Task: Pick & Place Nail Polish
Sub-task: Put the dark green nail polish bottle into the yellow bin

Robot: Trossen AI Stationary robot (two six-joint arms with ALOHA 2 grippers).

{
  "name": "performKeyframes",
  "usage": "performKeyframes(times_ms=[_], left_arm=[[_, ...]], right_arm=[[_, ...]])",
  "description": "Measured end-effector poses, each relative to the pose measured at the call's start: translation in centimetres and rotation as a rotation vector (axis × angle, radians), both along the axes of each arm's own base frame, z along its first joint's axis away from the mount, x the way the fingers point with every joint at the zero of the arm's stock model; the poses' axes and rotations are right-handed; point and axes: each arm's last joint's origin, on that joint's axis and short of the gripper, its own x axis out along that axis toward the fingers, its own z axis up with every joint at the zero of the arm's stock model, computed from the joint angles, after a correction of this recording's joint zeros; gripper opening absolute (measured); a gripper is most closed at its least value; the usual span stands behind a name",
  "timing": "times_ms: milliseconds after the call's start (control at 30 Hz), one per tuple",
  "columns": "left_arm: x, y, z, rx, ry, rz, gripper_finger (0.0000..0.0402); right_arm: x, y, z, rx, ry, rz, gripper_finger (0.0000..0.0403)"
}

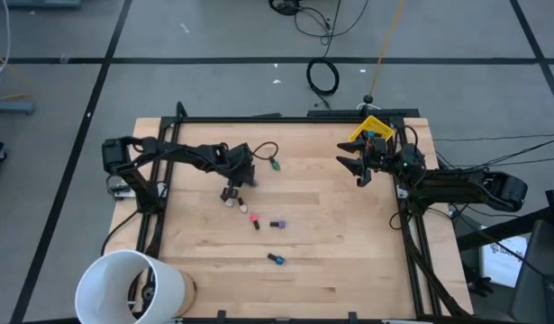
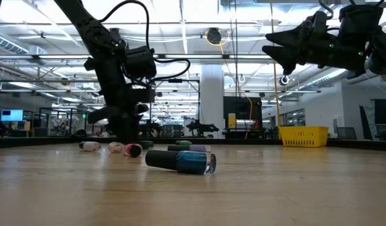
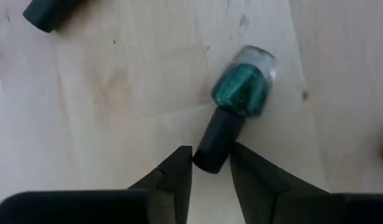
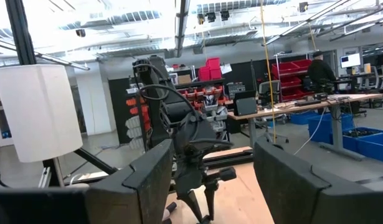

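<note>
Several tiny nail polish bottles lie on their sides on the wooden table: a pale one (image 1: 230,201), a pink one (image 1: 254,220), a purple one (image 1: 277,224) and a teal one (image 1: 276,259). My left gripper (image 1: 231,191) points down at the table. In the left wrist view its open fingers (image 3: 211,165) stand close on either side of the dark cap of a green glitter bottle (image 3: 241,90) lying flat. My right gripper (image 1: 358,167) is open and empty, raised above the table near the yellow bin (image 1: 368,131). My left gripper comes from above, with its fingertips (image 3: 179,168) beside the free end of the green bottle's cap (image 3: 216,140). The cap lies at a slant between them. I cannot tell whether the fingers touch it. The bottle rests on the table.
A large white bucket (image 1: 132,286) stands at the table's near left corner. Another dark cap (image 3: 48,12) lies close to the green bottle. A small green thing (image 1: 274,165) lies beyond the left gripper. The teal bottle (image 2: 180,161) is nearest the low camera.
</note>
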Motion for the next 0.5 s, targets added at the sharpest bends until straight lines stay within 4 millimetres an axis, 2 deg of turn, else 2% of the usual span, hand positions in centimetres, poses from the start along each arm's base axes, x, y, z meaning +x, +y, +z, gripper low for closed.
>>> performKeyframes(times_ms=[233,500], left_arm=[[0.14,0.0,0.03,-0.06,-0.026,0.132,0.0033],[0.18,-0.15,-0.09,-0.097,-0.038,0.244,0.0034]], right_arm=[[0.01,-0.01,-0.05,0.003,0.004,0.0,0.021],[0.01,-0.01,-0.05,0.019,0.002,0.004,0.021]])
